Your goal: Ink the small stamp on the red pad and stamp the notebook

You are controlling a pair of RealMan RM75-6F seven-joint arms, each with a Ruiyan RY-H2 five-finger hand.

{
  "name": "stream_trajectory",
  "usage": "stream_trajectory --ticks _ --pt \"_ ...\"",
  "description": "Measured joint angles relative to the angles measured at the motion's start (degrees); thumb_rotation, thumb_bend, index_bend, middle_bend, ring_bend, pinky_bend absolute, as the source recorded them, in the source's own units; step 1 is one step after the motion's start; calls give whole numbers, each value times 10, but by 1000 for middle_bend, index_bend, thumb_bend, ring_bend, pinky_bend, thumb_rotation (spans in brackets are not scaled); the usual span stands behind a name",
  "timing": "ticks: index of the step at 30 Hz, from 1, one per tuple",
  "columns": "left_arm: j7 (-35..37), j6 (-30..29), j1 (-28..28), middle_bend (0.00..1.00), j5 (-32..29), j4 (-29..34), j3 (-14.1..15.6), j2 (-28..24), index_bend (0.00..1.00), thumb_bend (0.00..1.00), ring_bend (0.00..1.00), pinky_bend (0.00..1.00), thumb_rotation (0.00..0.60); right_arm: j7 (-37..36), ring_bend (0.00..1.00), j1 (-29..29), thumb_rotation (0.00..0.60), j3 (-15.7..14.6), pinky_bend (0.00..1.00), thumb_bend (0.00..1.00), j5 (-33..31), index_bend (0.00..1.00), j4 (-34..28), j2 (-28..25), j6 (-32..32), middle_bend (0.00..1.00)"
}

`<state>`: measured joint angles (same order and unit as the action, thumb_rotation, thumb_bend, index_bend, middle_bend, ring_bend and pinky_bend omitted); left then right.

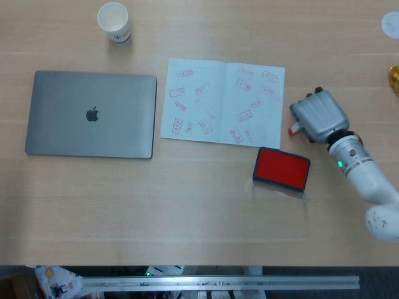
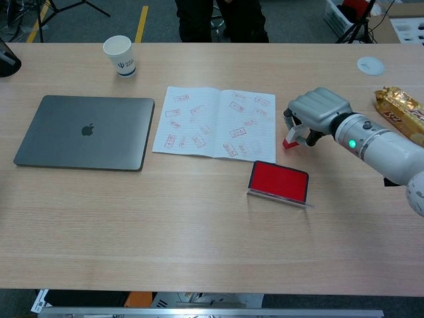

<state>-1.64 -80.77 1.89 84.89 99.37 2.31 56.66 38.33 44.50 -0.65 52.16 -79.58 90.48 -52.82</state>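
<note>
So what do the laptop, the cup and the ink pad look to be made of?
Laptop: matte grey metal, probably aluminium, going by its even dull sheen. Cup: white paper, seemingly, with a thin rolled rim. Ink pad: red inked surface, probably felt, in a dark case, likely plastic.

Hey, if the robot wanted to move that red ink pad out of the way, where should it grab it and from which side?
Probably across the red ink pad's two long edges, coming down from above: it lies flat, low and rectangular, open side up. Keep fingers off the inked red top. The right robot hand, nearest, already holds the small stamp.
</note>
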Motion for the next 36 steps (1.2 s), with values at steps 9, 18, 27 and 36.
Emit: stream_trajectory --ticks 9,18,27,36 --pt "-4 4 1 236 -1 -1 2 2 164 300 238 182 600 -3 380 -11 600 -4 328 289 6 721 12 8 8 493" --pt "-4 4 1 236 -1 -4 3 3 164 300 238 182 600 -3 370 -19 600 -3 318 275 22 669 11 6 1 479" --pt "-2 5 1 236 0 -6 3 3 164 301 237 182 600 0 360 -24 600 1 312 273 27 631 5 0 0 467" --pt "-5 7 1 236 -3 -6 3 3 164 300 238 182 600 13 308 -24 600 3 297 232 21 494 6 2 5 430"
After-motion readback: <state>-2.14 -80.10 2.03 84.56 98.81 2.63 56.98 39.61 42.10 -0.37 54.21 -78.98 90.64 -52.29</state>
